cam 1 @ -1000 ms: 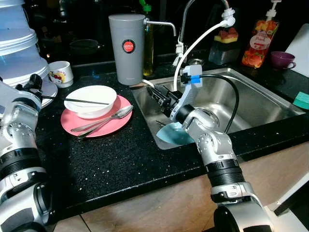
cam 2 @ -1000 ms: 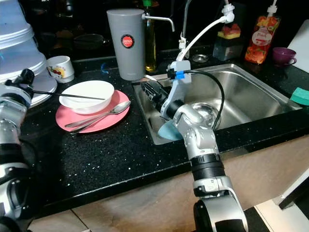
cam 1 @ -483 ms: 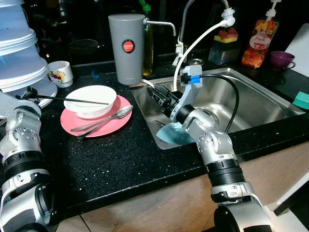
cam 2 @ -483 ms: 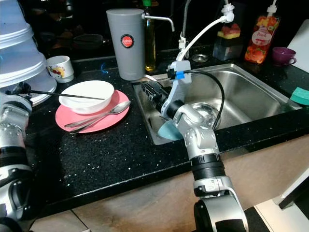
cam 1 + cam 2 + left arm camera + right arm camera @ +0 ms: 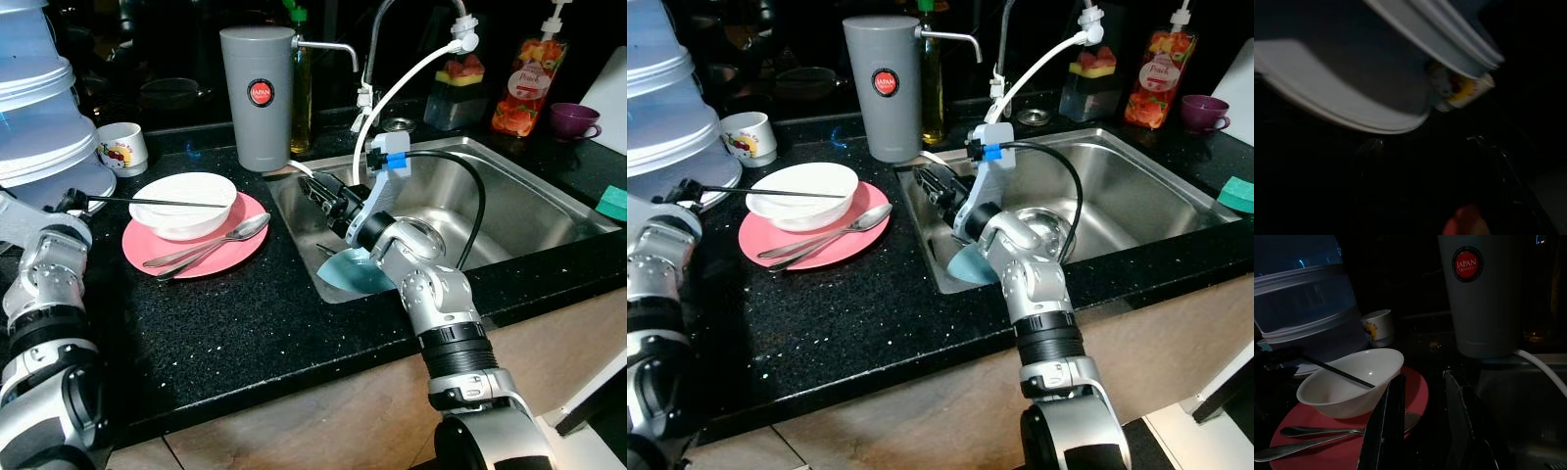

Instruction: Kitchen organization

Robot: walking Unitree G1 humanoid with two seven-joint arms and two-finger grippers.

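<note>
Left arm's drifted lower at the frame's left edge, can't tell its pincer state, while the right gripper [image 5: 1422, 426] sits open mid-frame by the sink [image 5: 549, 211]; white bowl [image 5: 184, 204], spoon [image 5: 211, 242] and pink plate [image 5: 230, 257] still uncleared.

Peach soap bottle [image 5: 528, 86] & purple cup [image 5: 571, 120] are being kept behind sink; green sponge [image 5: 613, 203] is being left at counter's right.

Head views bright, sharp — wrist views dim, left blurred
</note>
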